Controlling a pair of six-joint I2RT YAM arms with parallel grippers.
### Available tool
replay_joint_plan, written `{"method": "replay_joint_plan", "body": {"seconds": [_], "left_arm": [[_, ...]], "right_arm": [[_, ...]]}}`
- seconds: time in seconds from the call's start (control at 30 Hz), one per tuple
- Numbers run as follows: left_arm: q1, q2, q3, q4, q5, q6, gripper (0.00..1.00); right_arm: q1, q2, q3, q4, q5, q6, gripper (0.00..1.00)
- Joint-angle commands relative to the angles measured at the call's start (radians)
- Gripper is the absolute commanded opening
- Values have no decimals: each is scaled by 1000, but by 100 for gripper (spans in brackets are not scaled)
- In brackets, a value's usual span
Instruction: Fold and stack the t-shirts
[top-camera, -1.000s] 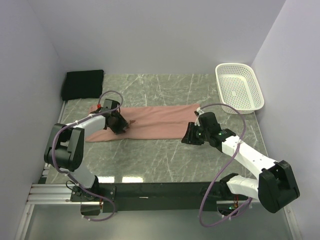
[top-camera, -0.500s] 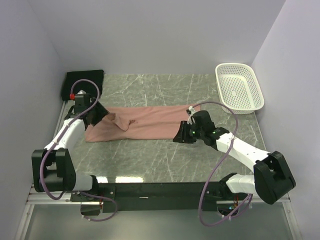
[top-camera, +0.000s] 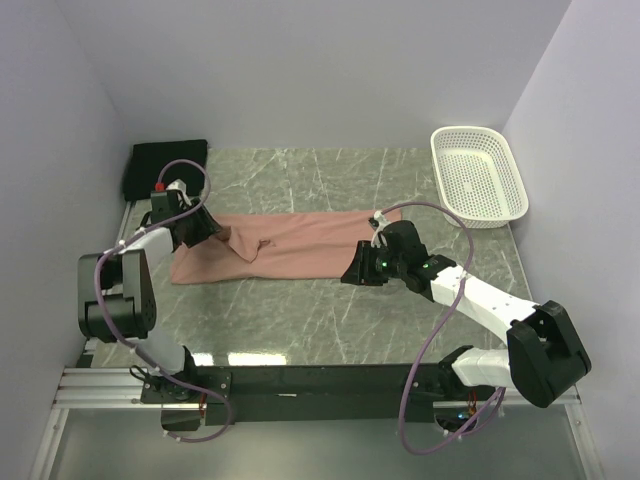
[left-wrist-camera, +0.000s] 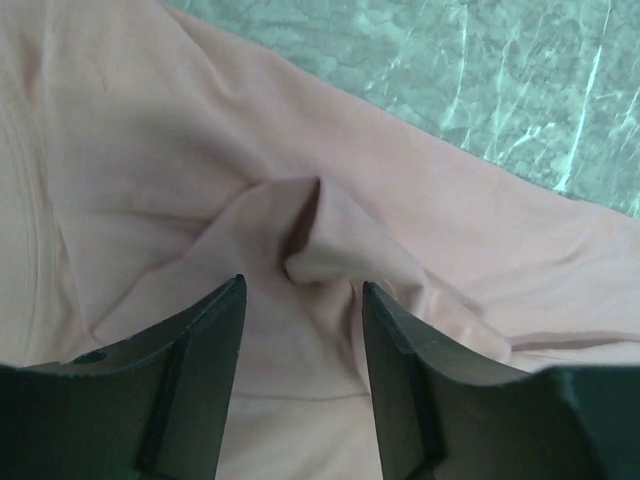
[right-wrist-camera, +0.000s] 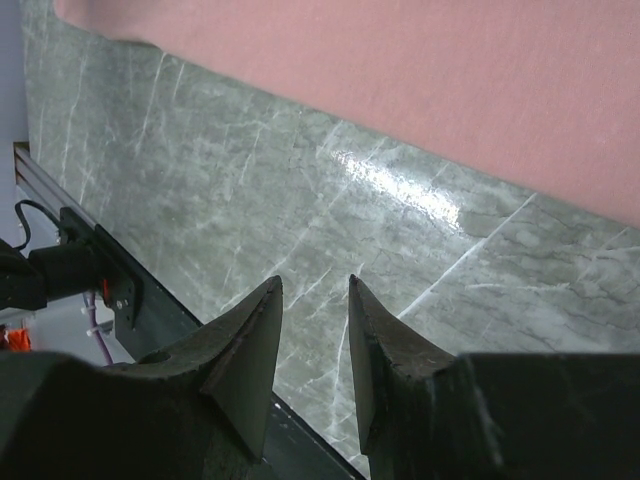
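Note:
The salmon-pink t-shirt (top-camera: 290, 245) lies as a long folded strip across the table's middle, with a raised wrinkle (left-wrist-camera: 315, 235) near its left end. A black folded t-shirt (top-camera: 167, 165) lies at the far left corner. My left gripper (top-camera: 213, 232) is open and empty, low over the pink shirt's left end; in the left wrist view (left-wrist-camera: 302, 288) the wrinkle lies just ahead of the fingertips. My right gripper (top-camera: 352, 272) is open and empty over bare table at the shirt's near right edge; the right wrist view (right-wrist-camera: 315, 282) shows marble under it and pink cloth (right-wrist-camera: 420, 80) beyond.
A white mesh basket (top-camera: 478, 175) stands at the far right corner. The green marble table (top-camera: 330, 320) ends at a black rail (top-camera: 320, 380) in front. Walls close in on the left, back and right.
The left arm swung from the shirt's middle-left out towards the left edge, then came back a little. The right gripper moved left along the shirt's near edge. The shirt lies as before.

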Motion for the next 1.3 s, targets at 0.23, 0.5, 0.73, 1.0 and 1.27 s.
{"method": "replay_joint_plan", "body": {"seconds": [0.23,0.5,0.73,1.0,1.27], "left_arm": [[21,127,96,132,182,107,43],[21,196,152,118,213,101,43],[23,160,176,63,199,113,26],[23,98,242,-88,118,130,12],[21,141,346,-319,-60,161,14]], "right_arm": [[7,-16,8,20,-4,-19,40],[6,-14,0,10,5,-24,40],[6,-14,1,7,8,-26,40],[6,-19,-5,6,8,-30,40],[8,-17,-12,7,2,-33,40]]}}
